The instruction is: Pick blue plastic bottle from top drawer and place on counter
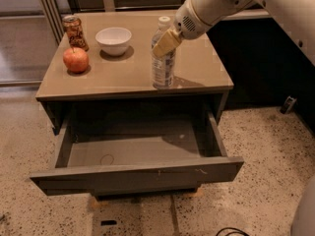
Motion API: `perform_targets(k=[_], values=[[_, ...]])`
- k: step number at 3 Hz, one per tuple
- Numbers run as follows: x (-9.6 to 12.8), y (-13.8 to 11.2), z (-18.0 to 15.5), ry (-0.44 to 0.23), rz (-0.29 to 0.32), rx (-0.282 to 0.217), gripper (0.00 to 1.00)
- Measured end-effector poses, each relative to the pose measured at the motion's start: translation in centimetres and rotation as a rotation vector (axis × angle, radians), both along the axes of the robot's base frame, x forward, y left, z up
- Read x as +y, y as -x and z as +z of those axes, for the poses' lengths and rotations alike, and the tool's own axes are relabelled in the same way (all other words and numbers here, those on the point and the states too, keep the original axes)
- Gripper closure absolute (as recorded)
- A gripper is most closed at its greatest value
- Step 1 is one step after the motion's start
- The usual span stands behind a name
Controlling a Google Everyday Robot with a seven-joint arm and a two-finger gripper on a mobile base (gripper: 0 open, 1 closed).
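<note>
The blue plastic bottle [162, 68], clear with a white cap, stands upright on the counter [123, 75] near its front right edge. My gripper [165, 42] reaches in from the upper right and is open around the bottle's upper part, just below the cap. One tan finger [166, 41] lies across the front of the bottle; the other is hidden behind it. The top drawer [133, 173] is pulled fully open below the counter and holds nothing that I can see.
A reddish-brown can [75, 32], a red apple [76, 59] and a white bowl [113, 40] sit on the left and back of the counter. Dark cabinets stand to the right. A black cable [231, 231] lies on the speckled floor.
</note>
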State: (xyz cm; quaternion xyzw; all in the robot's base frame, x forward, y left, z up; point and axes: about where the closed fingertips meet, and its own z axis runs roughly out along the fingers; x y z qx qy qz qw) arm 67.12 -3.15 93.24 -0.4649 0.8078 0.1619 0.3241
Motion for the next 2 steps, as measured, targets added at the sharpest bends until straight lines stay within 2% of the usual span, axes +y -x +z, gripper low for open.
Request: perform_targets(k=[1,2], values=[[0.0,0.0,0.0,0.0,0.0,0.0,0.0],[0.01,0.0,0.0,0.0,0.0,0.0,0.0]])
